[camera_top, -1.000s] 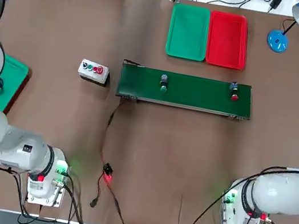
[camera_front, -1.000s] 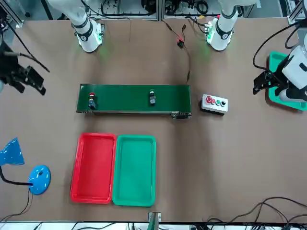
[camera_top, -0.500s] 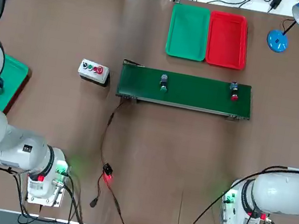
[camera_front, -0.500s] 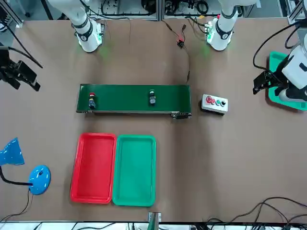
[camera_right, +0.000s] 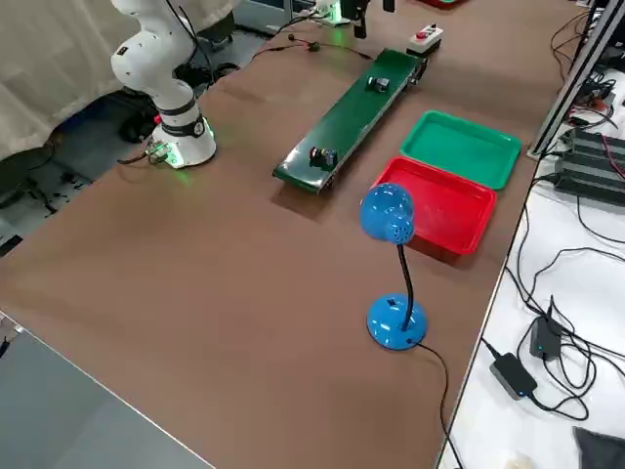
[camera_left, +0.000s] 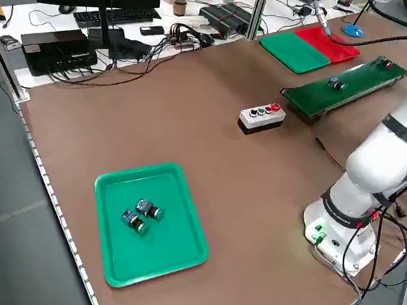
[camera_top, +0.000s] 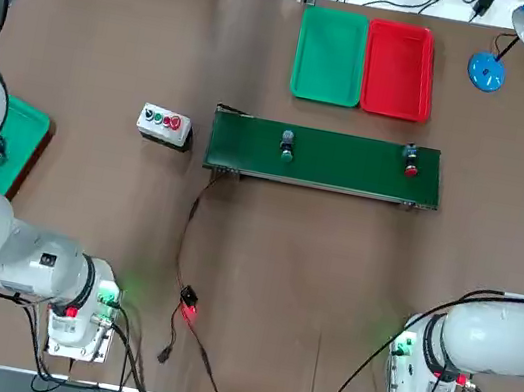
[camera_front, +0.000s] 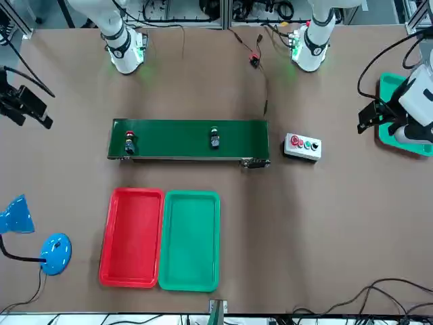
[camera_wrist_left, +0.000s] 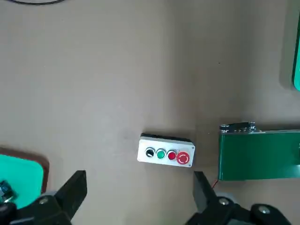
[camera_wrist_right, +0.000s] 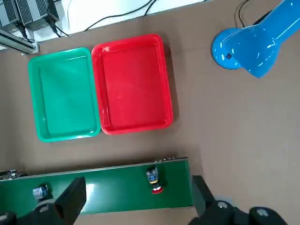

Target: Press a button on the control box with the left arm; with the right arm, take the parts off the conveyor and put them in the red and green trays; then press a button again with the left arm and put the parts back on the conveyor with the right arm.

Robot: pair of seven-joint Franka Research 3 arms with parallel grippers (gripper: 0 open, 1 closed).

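Green conveyor belt (camera_top: pixel 324 158) at mid-frame carries 2 small button parts (camera_top: pixel 287 145); red tray (camera_top: pixel 398 69) and green tray (camera_top: pixel 330 55) above hold none. Both open hands, left hand (camera_wrist_left: pixel 136 199) and right hand (camera_wrist_right: pixel 136 199), hover high. Start or finish alike; grey control box (camera_top: pixel 164 124) sits left.

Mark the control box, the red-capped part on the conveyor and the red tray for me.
control box (camera_top: pixel 164 124): top view, on its button face.
red-capped part (camera_top: pixel 410 162): top view, on its body.
red tray (camera_top: pixel 398 68): top view, on its bare floor.
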